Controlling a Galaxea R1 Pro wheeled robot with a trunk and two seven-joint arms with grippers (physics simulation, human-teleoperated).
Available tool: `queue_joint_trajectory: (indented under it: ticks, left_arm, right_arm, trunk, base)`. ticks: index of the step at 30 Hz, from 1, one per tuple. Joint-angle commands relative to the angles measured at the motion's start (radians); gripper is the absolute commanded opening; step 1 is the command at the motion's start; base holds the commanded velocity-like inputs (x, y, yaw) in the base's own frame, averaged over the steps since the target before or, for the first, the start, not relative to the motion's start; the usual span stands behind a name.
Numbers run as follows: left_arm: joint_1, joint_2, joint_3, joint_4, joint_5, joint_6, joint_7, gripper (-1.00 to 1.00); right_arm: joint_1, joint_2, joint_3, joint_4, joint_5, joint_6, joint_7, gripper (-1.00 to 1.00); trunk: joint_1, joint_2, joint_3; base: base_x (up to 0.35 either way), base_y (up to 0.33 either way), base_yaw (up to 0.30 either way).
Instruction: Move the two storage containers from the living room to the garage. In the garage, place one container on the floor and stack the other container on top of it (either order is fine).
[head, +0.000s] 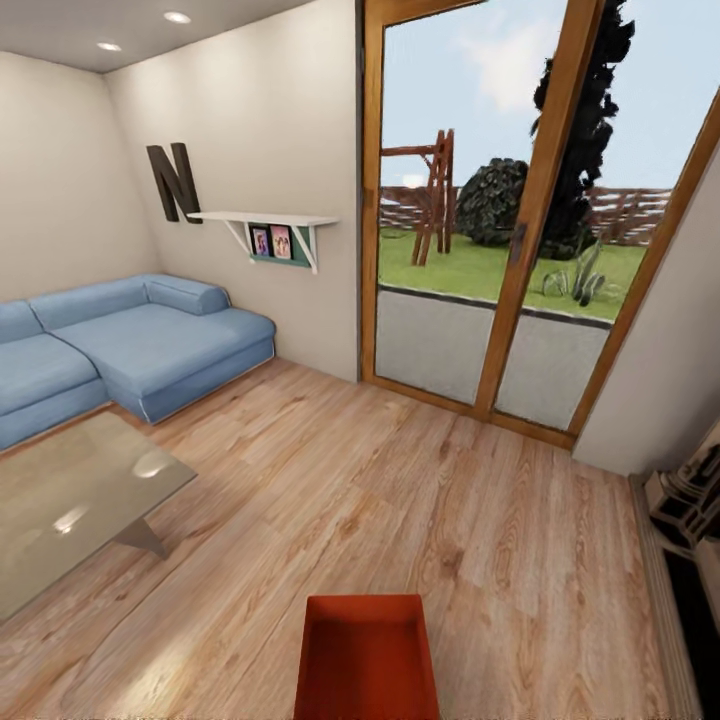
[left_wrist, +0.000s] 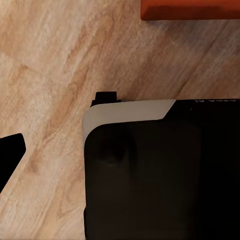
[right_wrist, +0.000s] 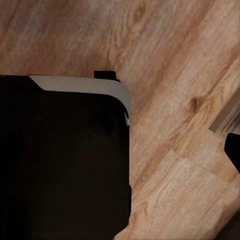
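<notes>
At the bottom centre of the head view, one orange-red storage container (head: 366, 658) sits open-topped on the light wood plank floor (head: 400, 500), and its edge also shows in the left wrist view. Farther back at lower left is the glass table (head: 70, 495), then the blue sofa (head: 120, 345) at mid left. Wood-framed glass doors (head: 520, 220) fill the upper right. Both grippers' fingers are apart.

The floor (head: 400, 500) is light, grained wood plank with a soft sheen. The table (head: 70, 490) is glossy glass; the orange-red container (head: 366, 660) looks matt.
</notes>
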Motion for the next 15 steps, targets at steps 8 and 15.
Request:
queue_joint_trajectory:
  ticks: [8,15]
  left_arm:
    - [-0.001,0.000,0.001,0.001,-0.001,-0.004,-0.002,1.00]
    - [-0.001,-0.001,0.001,0.001,-0.001,-0.004,-0.002,1.00]
  right_arm:
    - [-0.001,0.002,0.008,0.003,-0.007,-0.003,0.000,1.00]
    - [-0.001,0.002,0.009,0.003,-0.006,-0.002,0.000,1.00]
  trunk:
    - [0.000,-0.001,-0.014]
    - [0.000,-0.001,-0.025]
  base:
    - [0.000,0.000,0.000]
    - [0.000,0.000,0.000]
